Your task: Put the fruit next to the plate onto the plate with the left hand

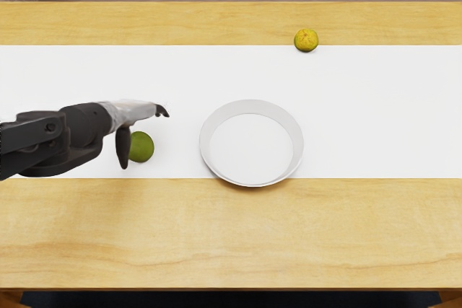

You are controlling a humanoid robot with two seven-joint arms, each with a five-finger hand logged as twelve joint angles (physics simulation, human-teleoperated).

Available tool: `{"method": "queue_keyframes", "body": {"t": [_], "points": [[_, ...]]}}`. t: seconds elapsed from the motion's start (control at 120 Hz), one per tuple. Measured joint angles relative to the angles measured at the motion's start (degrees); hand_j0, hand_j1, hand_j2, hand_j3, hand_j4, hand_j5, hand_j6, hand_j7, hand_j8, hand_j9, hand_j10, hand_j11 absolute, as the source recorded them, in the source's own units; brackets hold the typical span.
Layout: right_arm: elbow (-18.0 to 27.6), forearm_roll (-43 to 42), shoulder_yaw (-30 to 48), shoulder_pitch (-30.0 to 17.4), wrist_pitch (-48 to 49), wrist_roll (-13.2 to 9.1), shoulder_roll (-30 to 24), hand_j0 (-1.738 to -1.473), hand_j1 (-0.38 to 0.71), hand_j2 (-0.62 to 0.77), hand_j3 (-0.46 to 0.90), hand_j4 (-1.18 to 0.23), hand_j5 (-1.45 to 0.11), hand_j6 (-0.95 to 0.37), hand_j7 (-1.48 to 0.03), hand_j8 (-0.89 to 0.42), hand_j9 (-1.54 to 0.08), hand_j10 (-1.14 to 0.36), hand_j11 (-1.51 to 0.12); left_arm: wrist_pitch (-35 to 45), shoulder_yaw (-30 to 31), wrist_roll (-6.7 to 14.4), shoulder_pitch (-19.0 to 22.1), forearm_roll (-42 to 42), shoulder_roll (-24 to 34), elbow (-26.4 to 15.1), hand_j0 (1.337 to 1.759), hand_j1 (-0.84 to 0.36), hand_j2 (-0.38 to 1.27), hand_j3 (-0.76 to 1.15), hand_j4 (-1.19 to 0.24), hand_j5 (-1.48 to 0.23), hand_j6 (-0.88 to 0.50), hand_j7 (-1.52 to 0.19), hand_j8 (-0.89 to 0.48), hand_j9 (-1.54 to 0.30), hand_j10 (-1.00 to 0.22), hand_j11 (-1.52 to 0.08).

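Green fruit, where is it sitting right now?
In the head view, the green fruit lies on the white runner, left of the plate and apart from it, right beside the thumb of the left hand.

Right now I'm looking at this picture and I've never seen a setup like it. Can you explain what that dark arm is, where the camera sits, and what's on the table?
This is a simulator's render, taken from the robot's own head, looking down at a slant on a wooden table with a white strip running across it. The dark arm coming in from the left edge is the robot's left arm, and it ends in a five-finger left hand. The fingers are spread and hold nothing. The thumb points down right beside a green fruit. To the right of that fruit sits a white plate with no fruit on it yet. A yellow fruit lies farther back, at the strip's far edge. The right arm is out of view.
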Motion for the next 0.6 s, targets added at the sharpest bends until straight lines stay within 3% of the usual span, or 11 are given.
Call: {"method": "queue_keyframes", "body": {"t": [0.242,0.6], "points": [[0.0,0.0,0.0,0.0,0.0,0.0,0.0,-1.658,-0.35,0.0,0.0,0.0,0.0,0.0,0.0,0.0,0.0,0.0,0.0,2.2,0.1,0.0,1.6,2.9,-0.7,-0.2,1.658,0.05,0.05,0.0,-0.26,-0.33,-0.26,-0.33,-0.26,-0.33,-0.25,-0.33],[0.0,0.0,0.0,0.0,0.0,0.0,0.0,-1.658,-0.35,0.0,0.0,0.0,0.0,0.0,0.0,0.0,0.0,0.0,0.0,2.3,0.1,0.0,3.0,3.3,-1.1,-0.1,1.658,0.02,0.06,0.0,-0.28,-0.36,-0.28,-0.36,-0.28,-0.36,-0.28,-0.36]]}}
